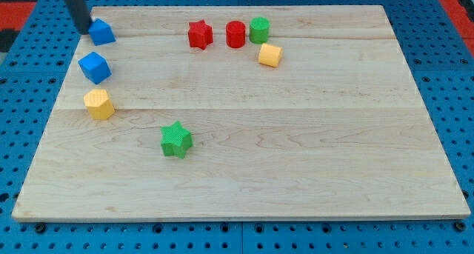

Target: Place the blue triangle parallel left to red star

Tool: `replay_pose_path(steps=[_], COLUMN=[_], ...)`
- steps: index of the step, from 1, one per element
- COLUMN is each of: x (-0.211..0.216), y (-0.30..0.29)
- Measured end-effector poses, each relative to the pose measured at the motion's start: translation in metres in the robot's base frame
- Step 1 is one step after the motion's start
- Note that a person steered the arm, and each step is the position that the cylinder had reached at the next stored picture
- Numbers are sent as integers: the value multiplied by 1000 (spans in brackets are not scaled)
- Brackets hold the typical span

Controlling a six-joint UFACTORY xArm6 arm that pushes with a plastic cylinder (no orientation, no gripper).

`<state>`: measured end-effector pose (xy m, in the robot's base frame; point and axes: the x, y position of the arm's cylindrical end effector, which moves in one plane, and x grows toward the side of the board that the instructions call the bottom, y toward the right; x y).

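The blue triangle [102, 32] lies near the board's top left corner. The red star [200, 34] sits to its right at about the same height, well apart from it. My tip [81, 29] rests just left of the blue triangle, touching or nearly touching its left side. The dark rod rises from there out of the view's top.
A blue cube [95, 67] and a yellow block [98, 104] lie below the triangle along the left edge. A red cylinder [235, 33], green cylinder [258, 29] and yellow cube [270, 55] cluster right of the star. A green star [175, 139] sits lower centre on the wooden board [311, 135].
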<state>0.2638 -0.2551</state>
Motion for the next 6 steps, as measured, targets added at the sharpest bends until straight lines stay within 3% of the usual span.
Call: replay_pose_path(steps=[1, 2, 4, 5, 6], x=[3, 35, 58, 101, 79], y=[35, 54, 70, 99, 118])
